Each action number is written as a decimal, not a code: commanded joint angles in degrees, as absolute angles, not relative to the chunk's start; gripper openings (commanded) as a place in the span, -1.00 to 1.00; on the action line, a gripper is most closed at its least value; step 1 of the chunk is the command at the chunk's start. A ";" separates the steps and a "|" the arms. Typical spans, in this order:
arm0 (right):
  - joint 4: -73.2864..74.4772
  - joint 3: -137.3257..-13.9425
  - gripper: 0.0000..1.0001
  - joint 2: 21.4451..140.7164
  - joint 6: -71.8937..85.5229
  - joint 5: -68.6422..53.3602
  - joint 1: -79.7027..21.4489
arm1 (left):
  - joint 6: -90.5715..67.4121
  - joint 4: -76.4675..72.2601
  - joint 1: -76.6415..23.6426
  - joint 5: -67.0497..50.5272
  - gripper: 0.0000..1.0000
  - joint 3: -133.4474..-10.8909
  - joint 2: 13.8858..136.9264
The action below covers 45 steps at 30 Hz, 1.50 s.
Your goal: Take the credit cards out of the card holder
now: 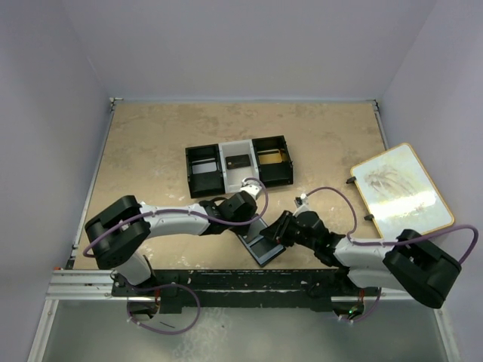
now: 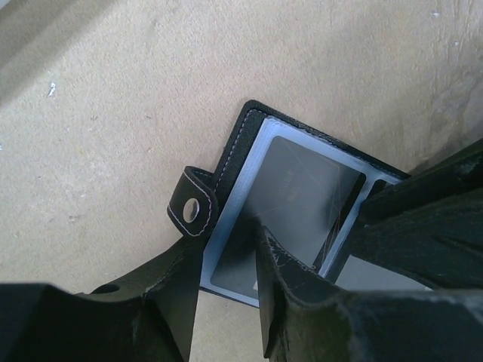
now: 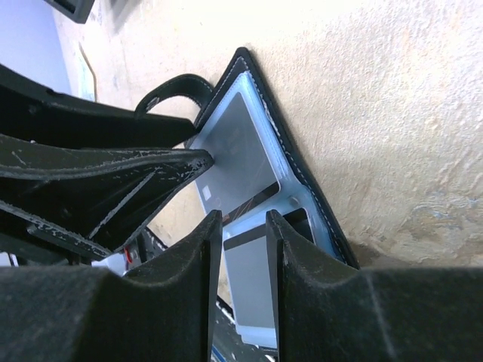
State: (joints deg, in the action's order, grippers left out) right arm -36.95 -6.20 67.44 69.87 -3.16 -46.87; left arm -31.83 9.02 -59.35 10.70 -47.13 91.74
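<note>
Midway, likely: credit cards [image 1: 238,161] seemingly in tray [image 1: 220,170]. Card holder [image 1: 260,245] open on counter [image 1: 151,151] between hands, dark credit card [image 2: 302,196] sleeved. Left hand [image 2: 226,249] half-spread astride its edge, grip unclear; right hand [image 3: 243,219] part open, also astride an edge.

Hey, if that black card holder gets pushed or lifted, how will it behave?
Probably floppy: the card holder is a hinged fold lying open, so lifting one edge may swing the other half. Its glossy clear sleeves look slippery. Thin and flat, it would likely slide on the table, not roll.
</note>
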 commanded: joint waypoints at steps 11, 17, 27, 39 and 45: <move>-40.31 -9.23 -0.42 72.94 70.38 -4.27 -45.93 | -34.84 5.28 -61.52 8.77 -0.61 -43.45 91.74; -46.77 -9.11 -0.49 77.32 71.64 -6.33 -45.45 | -36.03 5.43 -62.25 10.25 -0.65 -42.64 91.40; -52.69 -10.21 -0.81 80.17 72.02 -8.82 -45.17 | -37.21 5.53 -62.47 11.60 -0.71 -41.57 89.67; -51.72 -13.22 -0.67 81.46 68.86 -9.73 -45.12 | -38.36 5.45 -62.75 11.61 -0.75 -41.12 88.51; -54.27 -13.18 -0.88 82.48 68.52 -11.04 -45.10 | -38.71 5.56 -62.86 12.10 -0.77 -41.26 88.46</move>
